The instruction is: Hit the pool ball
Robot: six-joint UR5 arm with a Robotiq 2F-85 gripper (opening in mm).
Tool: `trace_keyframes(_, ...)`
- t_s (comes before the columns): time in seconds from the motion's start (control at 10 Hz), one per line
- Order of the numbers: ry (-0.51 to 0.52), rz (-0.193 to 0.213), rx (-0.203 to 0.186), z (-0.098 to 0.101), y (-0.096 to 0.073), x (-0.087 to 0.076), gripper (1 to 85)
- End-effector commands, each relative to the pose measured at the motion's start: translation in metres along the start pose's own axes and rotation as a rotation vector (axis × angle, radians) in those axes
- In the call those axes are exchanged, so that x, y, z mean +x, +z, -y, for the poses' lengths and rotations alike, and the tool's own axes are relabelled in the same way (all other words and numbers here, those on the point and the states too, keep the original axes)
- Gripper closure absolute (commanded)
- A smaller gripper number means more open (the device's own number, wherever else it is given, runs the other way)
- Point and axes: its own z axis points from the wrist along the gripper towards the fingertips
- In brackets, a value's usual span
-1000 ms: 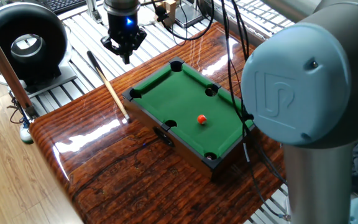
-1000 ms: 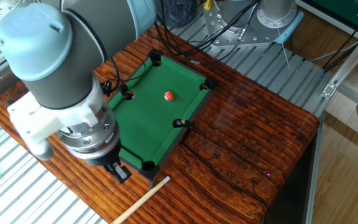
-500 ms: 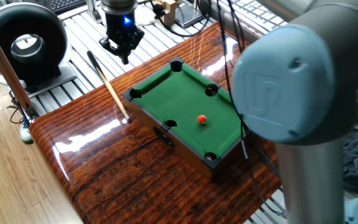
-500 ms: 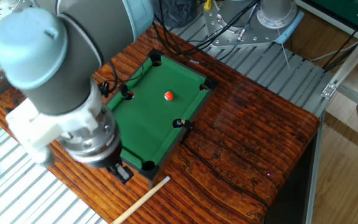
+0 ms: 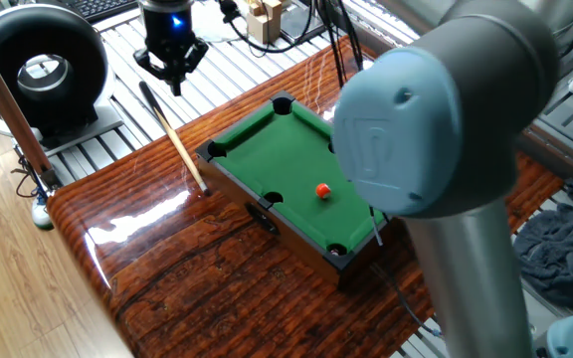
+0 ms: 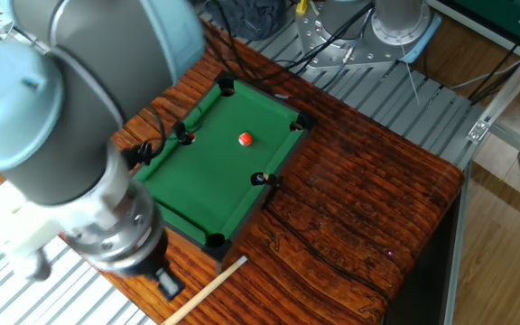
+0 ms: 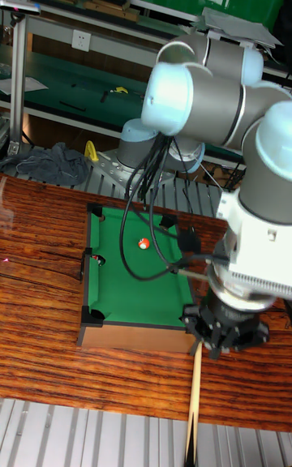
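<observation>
Here: small pool table [image 5: 267, 149] on a wooden bench [image 5: 187, 259]. Green felt, black pockets at corners and sides.

Ball [image 5: 321, 190] orange-red, alone on the felt, roughly mid-width and nearer the far end from the gripper. In the other fixed view the ball [image 6: 245, 138] sits between the side pockets and the end rail; in the tall view it [image 7: 143, 243] lies in the upper half of the felt. Nothing touches it.

Cue [image 5: 174, 139] lies flat on the bench, just off the table's end, dark butt away from the table, pale tip end near the corner.

Gripper [image 5: 174, 78] hangs above the cue, off the felt, well apart from the ball. Fingers point down, close together; cannot tell if clenched or released. Nothing visibly grasped.

Arm's grey-blue joints fill the foreground in all views.
</observation>
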Motion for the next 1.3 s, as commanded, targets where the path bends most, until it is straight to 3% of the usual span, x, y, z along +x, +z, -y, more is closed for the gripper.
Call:
trace_keyframes(0.0, 0.063, 0.053, -0.014, -0.006, 0.019, -0.034, 82.7)
trace_keyframes(0.1, 0.075, 0.068, -0.029, -0.01, 0.024, -0.04, 81.7)
trace_keyframes(0.3, 0.083, 0.122, -0.026, -0.01, 0.03, -0.058, 70.3)
trace_keyframes(0.4, 0.081, 0.163, -0.034, -0.013, 0.031, -0.07, 68.0)
trace_keyframes(0.6, 0.058, 0.233, -0.036, -0.017, 0.028, -0.09, 54.7)
trace_keyframes(0.8, 0.062, 0.239, -0.004, -0.015, 0.032, -0.096, 54.0)
trace_keyframes(1.0, 0.041, 0.251, 0.006, -0.013, 0.041, -0.102, 47.0)
trace_keyframes(1.2, 0.014, 0.216, 0.056, -0.001, 0.051, -0.095, 43.7)
